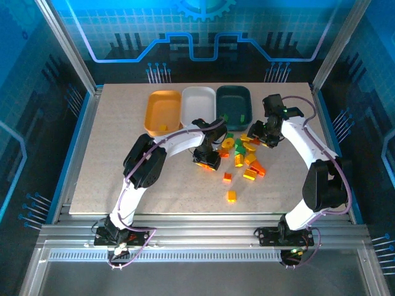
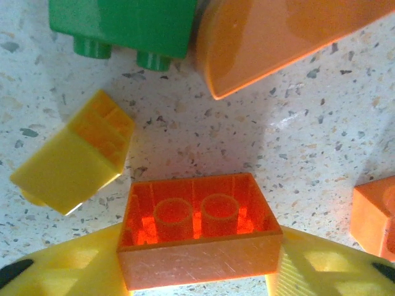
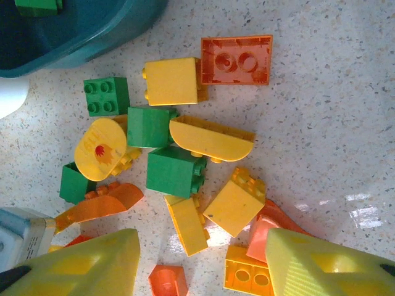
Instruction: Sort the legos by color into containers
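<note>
Near the middle of the table (image 1: pixel 105 185), in front of the white tray (image 1: pixel 199 102), the left gripper was closing end to end on an orange brick. Its long axis lay across the fingers (image 2: pixel 62 271) and its hollow underside was turned up, as the left wrist view revealed; from above, that arm was seen folded, wrist bent down. The right gripper (image 3: pixel 202 243) was held spread over the loose legos (image 3: pixel 176 169) near the teal tray (image 1: pixel 231 97).

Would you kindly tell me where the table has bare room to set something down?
Bare: the speckled tabletop left of the orange-yellow plastic tray and left arm, and the near strip between the arm bases. Crowded: the small plastic bricks in front of the dark teal tray, between the left hand and right hand.
</note>
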Motion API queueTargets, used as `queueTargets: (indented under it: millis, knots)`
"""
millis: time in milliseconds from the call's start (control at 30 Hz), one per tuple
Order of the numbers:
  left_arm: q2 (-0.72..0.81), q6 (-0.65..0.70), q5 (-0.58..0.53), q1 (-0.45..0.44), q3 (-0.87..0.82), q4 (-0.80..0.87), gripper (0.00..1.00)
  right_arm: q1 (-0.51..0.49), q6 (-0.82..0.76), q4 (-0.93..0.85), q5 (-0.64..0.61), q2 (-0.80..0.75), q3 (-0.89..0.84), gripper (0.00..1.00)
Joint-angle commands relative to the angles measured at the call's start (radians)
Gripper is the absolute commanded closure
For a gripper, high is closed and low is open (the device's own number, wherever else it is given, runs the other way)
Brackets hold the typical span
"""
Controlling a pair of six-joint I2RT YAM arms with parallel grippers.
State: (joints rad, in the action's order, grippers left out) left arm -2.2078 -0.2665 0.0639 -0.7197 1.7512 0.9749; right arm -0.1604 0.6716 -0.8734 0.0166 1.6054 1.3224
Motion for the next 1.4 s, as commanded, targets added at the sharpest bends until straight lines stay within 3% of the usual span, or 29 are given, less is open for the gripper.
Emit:
queueTargets:
  millis: [0, 367, 500, 733, 833, 1100, 1200, 1267, 1367]
  knots:
    - [-0.024, -0.011, -0.016, -0.005, 0.021, -0.005, 0.53, 0.020, -0.020, 0.001, 0.022, -0.004, -0.008, 0.43]
    - [0.105, 0.012, 0.009, -0.005, 0.097, 0.097, 0.63, 0.043, -0.029, -0.003, 0.034, -0.005, 0.001, 0.43]
    - [0.139, -0.003, 0.079, 0.059, 0.205, 0.109, 0.62, 0.051, -0.030, -0.006, 0.040, 0.012, 0.025, 0.43]
    - [-0.073, -0.092, 0.179, 0.271, 0.511, 0.148, 0.64, 0.056, -0.025, 0.000, 0.055, 0.045, 0.050, 0.43]
    - [-0.128, -0.134, 0.220, 0.341, 0.539, 0.106, 0.63, 0.056, -0.027, -0.008, 0.058, 0.048, 0.060, 0.43]
    - [-0.211, -0.178, 0.231, 0.378, 0.610, -0.007, 0.58, 0.056, -0.055, -0.068, 0.052, 0.033, 0.093, 0.44]
    - [-0.256, -0.197, 0.246, 0.378, 0.664, 0.002, 0.50, 0.056, -0.049, -0.073, 0.066, 0.033, 0.090, 0.43]
    - [-0.257, -0.202, 0.243, 0.378, 0.671, 0.003, 0.25, 0.054, -0.047, -0.073, 0.069, 0.033, 0.086, 0.43]
    - [-0.218, -0.203, 0.285, 0.373, 0.666, -0.021, 0.07, 0.045, -0.047, -0.078, 0.065, 0.026, 0.074, 0.42]
